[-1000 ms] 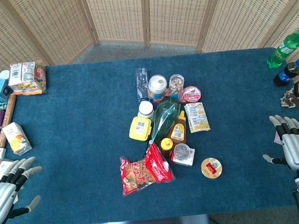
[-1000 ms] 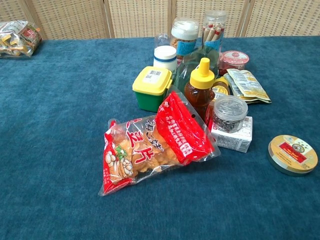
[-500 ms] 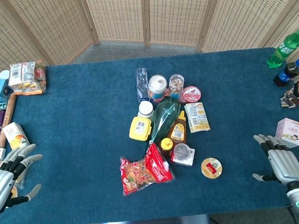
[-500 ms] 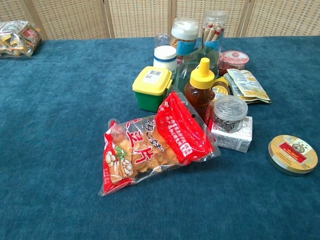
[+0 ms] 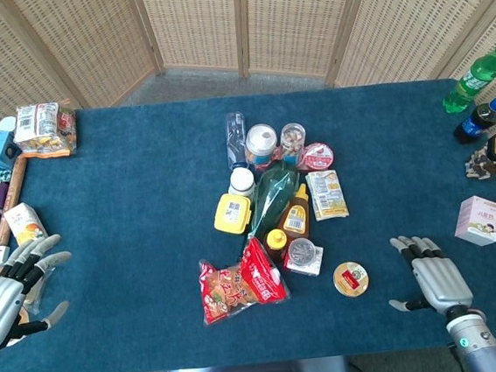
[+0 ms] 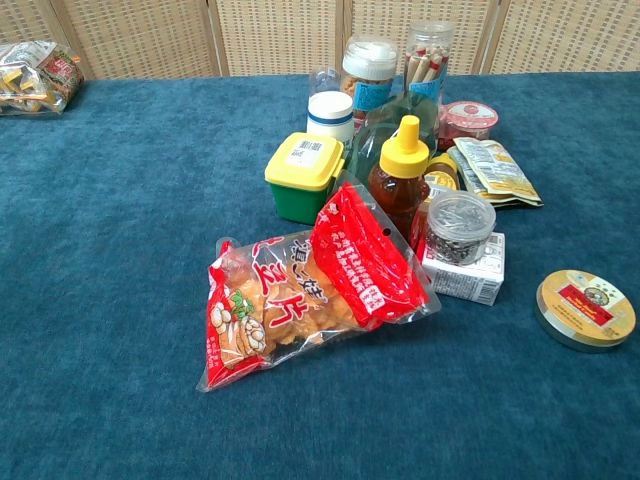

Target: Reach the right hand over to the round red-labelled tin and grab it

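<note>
The round tin (image 5: 351,279) with a gold rim and red label lies flat on the blue cloth, front right of the pile; the chest view shows the tin (image 6: 586,309) at its right edge. My right hand (image 5: 435,280) hovers open, fingers spread, to the right of the tin with a gap of bare cloth between them. At the table's left front edge my left hand (image 5: 12,295) is open and holds nothing. Neither hand appears in the chest view.
Beside the tin stand a lidded cup on a white box (image 5: 303,256), a honey bottle (image 5: 295,213), a red snack bag (image 5: 240,283) and a yellow-lidded box (image 5: 231,214). A pink carton (image 5: 479,220) and drink bottles (image 5: 477,78) sit at the right edge. Cartons (image 5: 25,228) line the left edge.
My right hand has moved left and toward the front edge, closing on the tin and uncovering the pink carton. The left hand shifted slightly. The tin has not moved.
</note>
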Available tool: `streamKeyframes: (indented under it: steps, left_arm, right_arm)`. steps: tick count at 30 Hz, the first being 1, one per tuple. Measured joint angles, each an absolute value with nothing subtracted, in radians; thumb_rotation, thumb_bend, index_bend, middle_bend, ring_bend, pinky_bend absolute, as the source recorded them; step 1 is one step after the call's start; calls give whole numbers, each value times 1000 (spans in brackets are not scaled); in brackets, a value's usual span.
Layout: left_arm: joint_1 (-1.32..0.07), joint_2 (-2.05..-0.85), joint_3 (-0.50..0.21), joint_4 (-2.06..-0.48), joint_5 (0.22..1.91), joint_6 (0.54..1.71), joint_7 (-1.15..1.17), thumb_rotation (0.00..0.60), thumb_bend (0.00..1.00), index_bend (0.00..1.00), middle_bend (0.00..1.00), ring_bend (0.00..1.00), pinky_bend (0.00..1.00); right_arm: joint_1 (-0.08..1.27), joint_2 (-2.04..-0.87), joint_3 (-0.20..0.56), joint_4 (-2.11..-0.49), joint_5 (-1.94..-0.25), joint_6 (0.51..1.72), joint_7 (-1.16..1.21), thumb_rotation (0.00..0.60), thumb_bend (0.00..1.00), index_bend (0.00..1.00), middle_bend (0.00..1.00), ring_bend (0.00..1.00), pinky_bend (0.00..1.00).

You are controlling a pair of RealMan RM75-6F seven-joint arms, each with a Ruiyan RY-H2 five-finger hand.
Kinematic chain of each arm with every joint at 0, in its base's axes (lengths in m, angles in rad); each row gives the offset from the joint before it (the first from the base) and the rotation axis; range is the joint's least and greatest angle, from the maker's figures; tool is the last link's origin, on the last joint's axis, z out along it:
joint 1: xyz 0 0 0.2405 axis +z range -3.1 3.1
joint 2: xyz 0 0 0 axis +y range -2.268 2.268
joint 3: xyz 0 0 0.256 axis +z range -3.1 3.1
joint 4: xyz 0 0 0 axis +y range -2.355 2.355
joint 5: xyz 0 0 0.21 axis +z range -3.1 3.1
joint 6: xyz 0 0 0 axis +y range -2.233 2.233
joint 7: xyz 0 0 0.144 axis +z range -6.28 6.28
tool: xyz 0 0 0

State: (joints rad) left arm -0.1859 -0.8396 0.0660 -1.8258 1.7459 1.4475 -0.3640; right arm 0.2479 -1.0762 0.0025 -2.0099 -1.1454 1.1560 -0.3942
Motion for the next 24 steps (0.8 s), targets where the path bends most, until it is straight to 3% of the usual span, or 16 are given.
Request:
streamKeyframes:
  steps: [24]
  left_arm:
    - [-162, -840, 75, -1799, 1744, 1486, -387, 600, 368, 192, 65, 0, 0]
  right_arm:
    - [366, -1227, 6, -1960, -1001, 1090, -525, 504, 0, 0, 0, 0, 0]
